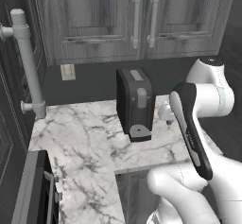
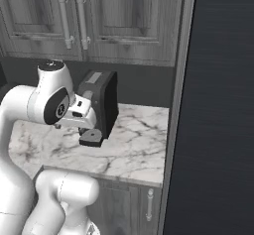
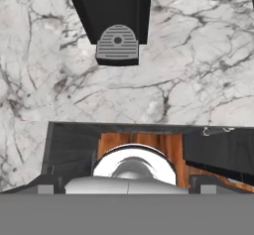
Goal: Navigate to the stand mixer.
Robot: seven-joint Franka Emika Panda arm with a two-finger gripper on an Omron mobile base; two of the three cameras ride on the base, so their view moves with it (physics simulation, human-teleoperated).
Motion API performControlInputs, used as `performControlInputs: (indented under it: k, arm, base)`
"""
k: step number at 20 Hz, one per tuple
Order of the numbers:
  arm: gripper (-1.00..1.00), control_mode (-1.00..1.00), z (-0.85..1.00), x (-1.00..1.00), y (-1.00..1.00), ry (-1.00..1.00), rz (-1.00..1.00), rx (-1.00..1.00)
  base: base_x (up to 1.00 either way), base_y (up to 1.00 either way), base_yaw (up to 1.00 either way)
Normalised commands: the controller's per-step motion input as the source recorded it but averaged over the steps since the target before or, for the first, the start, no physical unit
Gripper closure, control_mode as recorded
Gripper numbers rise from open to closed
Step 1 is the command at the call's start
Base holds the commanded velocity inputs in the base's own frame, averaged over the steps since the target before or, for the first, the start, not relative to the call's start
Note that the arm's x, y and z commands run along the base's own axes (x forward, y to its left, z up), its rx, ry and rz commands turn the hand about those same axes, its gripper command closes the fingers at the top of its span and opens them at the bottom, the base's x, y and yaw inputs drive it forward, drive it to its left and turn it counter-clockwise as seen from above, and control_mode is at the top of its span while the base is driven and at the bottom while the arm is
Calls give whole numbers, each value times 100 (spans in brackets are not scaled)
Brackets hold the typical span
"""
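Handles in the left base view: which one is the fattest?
The pale handle on the tall dark door at the far left. The two cabinet handles above the coffee machine are much thinner.

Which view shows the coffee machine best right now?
The left base view: the coffee machine stands whole and unblocked on the marble counter. The right base view has the arm covering its left side, and the hand view catches just its lower front and drip tray.
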Motion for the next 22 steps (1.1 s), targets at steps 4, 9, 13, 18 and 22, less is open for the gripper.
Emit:
performControlInputs:
  k: [4,9,13,18,22]
  arm:
    - [-100,100,0,0,0,0,0,0]
    - [-100,100,0,0,0,0,0,0]
    - [-100,100,0,0,0,0,0,0]
    - [-100,100,0,0,0,0,0,0]
    - [-100,100,0,0,0,0,0,0]
  base:
    - [-26,-26,0]
    - [-86,-80,0]
    - [-69,-51,3]
    - [-42,-6,60]
    - [-1,0,100]
